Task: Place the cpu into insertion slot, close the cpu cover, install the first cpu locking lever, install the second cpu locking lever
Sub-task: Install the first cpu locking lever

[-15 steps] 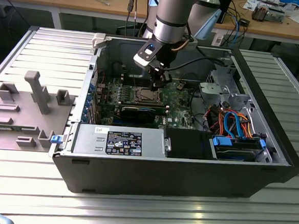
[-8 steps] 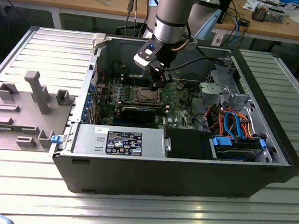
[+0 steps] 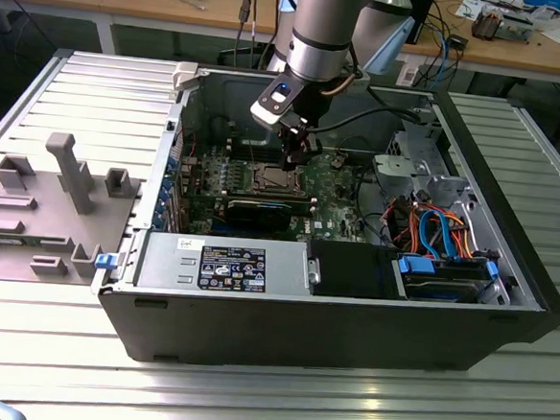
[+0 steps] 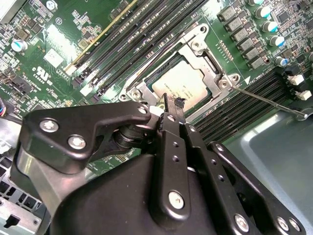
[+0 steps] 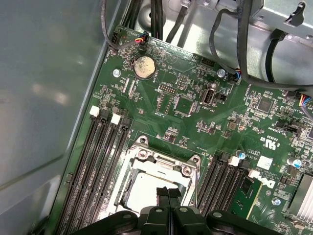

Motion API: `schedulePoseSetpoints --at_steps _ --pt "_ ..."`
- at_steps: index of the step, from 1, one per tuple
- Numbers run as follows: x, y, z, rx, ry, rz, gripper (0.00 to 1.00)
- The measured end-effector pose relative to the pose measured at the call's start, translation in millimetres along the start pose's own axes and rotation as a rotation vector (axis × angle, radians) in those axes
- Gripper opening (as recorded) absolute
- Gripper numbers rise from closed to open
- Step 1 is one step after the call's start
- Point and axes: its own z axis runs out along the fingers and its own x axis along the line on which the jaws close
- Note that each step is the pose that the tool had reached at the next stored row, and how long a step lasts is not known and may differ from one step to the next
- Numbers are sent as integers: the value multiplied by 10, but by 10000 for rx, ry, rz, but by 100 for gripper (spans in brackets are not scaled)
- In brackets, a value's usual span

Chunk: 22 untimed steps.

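Now, at the exterior view's left, a grey tray (image 3: 45,203) of moulded holders lies on the slatted desk (image 3: 247,400), just beside the open case (image 3: 348,340). Toward mid-frame the green board (image 3: 333,204) lies on the case floor, the slot (image 3: 274,178) sits near the frame's centre, and the arm reaches in from the upper edge. The fingers (image 3: 298,156) hang over the slot's edge on the exterior view's right, so the slot lies just below their tips and a little to the exterior view's left. In the second wrist view the fingers (image 4: 172,110) are pressed together with nothing between them, tips low over the slot's rim. The cpu (image 4: 183,87) sits in the slot, pale top up, and the cover (image 4: 210,66) appears to lie flat round it. From one corner of the slot a thin lever (image 4: 274,102) runs off across the memory sockets (image 4: 244,110); its long axis slants away from the fingers, not toward them, and it looks unlatched, though I cannot be sure. At the exterior view's right, drive bays (image 3: 444,274) with blue and orange cables sit at the case's end.
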Motion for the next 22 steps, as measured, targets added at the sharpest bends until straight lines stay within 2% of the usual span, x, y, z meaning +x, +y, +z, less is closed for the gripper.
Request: schedulePoseSetpoints --at_steps 22 --pt "0 0 1 -1 -8 -122 11"
